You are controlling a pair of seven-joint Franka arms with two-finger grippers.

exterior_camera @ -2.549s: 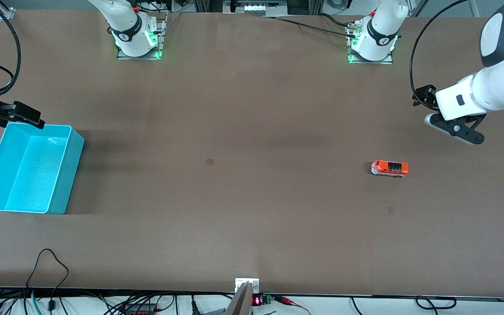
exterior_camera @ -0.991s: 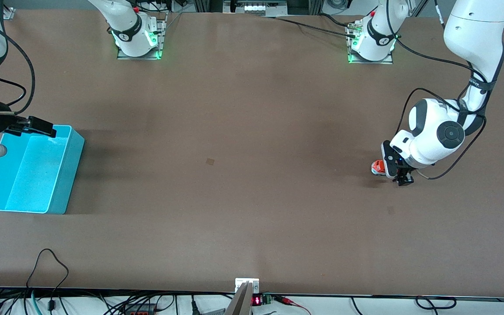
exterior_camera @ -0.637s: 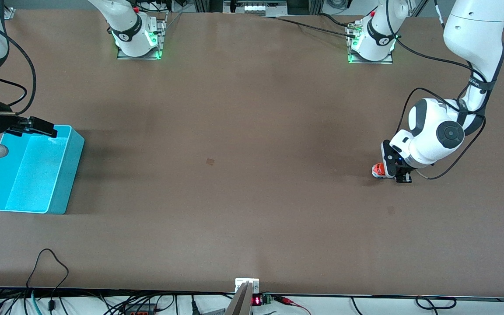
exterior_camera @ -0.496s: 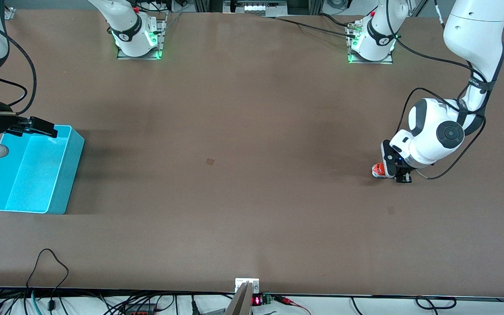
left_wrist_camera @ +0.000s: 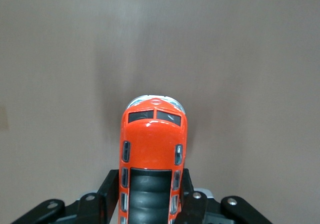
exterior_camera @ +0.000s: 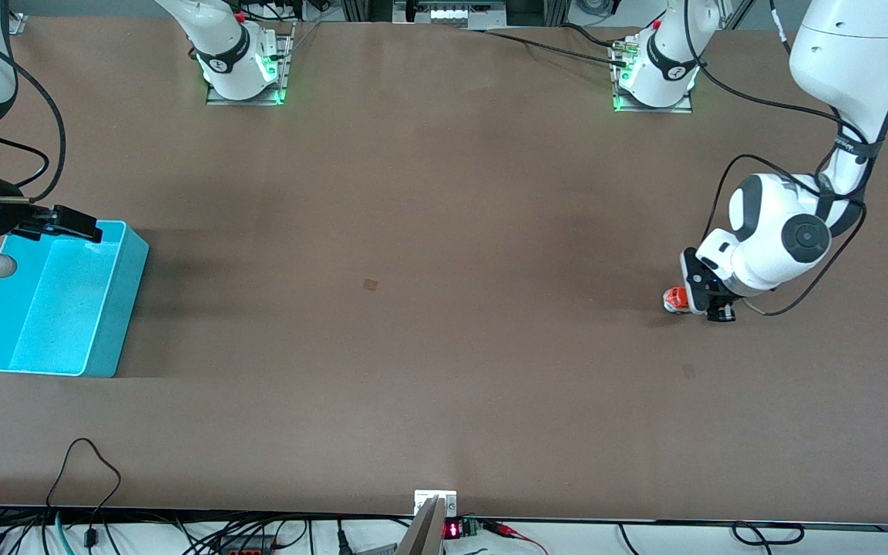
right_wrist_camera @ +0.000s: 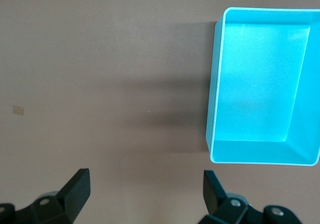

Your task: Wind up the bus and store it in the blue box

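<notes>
Orange bus (left_wrist_camera: pixel 152 159) in left hand (exterior_camera: pixel 702 304) shifted toward table edge.

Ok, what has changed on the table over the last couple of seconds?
The left gripper came down from the air at the left arm's end of the table and closed on the bus, then dragged it a little toward that end; the bus is on the table. The right gripper shifted slightly and has since waited, open, above the table beside the blue box, which has not moved.
</notes>
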